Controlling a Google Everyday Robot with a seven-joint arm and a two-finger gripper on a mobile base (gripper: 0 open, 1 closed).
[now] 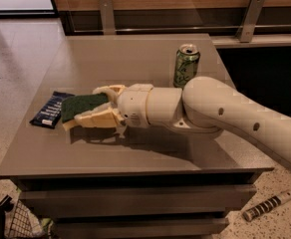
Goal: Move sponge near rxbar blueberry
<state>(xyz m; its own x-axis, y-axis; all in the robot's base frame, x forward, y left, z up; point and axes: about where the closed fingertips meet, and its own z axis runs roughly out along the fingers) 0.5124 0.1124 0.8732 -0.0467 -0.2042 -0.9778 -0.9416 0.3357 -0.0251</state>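
Sponge (81,103) in the opening tool (80,109), near the table's (135,59) left edge; rxbar blueberry (50,110) lies just beside, leftward.

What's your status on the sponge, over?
One gripper, opening around sponge, low over table. Sponge right beside rxbar blueberry. Nothing blocking; green can behind arm.

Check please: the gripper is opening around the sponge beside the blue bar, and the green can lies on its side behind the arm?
No: in the camera view the green can stands upright. The gripper is opening around the sponge beside the blue bar.
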